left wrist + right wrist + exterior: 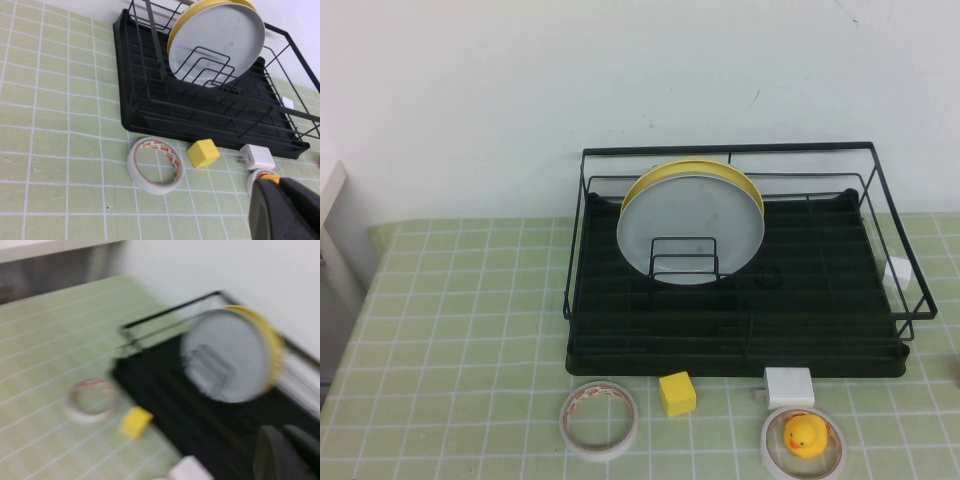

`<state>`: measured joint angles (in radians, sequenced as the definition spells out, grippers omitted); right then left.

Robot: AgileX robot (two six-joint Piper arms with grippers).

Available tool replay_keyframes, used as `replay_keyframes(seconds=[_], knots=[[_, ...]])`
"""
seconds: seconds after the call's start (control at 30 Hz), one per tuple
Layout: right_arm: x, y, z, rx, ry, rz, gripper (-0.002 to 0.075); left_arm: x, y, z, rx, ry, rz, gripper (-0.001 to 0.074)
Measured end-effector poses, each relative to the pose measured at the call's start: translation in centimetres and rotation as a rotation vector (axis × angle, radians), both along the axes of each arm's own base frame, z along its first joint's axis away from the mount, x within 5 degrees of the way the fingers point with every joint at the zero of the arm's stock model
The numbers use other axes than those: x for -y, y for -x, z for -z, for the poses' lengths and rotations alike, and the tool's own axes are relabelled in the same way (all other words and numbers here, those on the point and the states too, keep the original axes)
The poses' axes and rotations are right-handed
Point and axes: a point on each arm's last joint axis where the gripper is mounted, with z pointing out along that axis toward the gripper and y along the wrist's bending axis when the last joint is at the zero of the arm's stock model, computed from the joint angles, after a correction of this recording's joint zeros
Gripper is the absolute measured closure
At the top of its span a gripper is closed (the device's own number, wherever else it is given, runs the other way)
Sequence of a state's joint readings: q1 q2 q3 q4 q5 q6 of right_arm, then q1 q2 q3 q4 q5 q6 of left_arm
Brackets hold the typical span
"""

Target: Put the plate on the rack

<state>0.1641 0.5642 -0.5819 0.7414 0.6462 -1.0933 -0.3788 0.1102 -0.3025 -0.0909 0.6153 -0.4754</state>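
Observation:
The light grey-blue plate stands upright in the wire slots of the black rack, leaning in front of a yellow plate. It also shows in the left wrist view and, blurred, in the right wrist view. Neither arm shows in the high view. My left gripper is shut and empty, held up in front of the rack. My right gripper is shut and empty, off to the side of the rack.
On the green checked mat in front of the rack lie a tape roll, a yellow cube, a white charger and a rubber duck inside a second tape roll. A small white object sits at the rack's right side.

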Motion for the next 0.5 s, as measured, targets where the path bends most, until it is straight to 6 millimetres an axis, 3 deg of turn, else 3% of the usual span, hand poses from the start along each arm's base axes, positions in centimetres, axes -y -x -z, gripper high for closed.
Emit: replay_keyframes(seconds=[0.2, 0.33, 0.5], knots=[[1.8, 1.5, 3.6, 0.184, -0.055, 0.204, 0.0724, 0.0, 0.0, 0.0, 0.0, 0.0, 0.0, 0.0736], [2.9, 2.5, 5.0, 0.305, -0.098, 0.308, 0.0725, 0.0, 0.0, 0.0, 0.0, 0.0, 0.0, 0.0736], [3.8, 2.6, 7.7, 0.317, -0.147, 0.416, 0.0725, 0.0, 0.0, 0.0, 0.001, -0.002, 0.001, 0.0736]])
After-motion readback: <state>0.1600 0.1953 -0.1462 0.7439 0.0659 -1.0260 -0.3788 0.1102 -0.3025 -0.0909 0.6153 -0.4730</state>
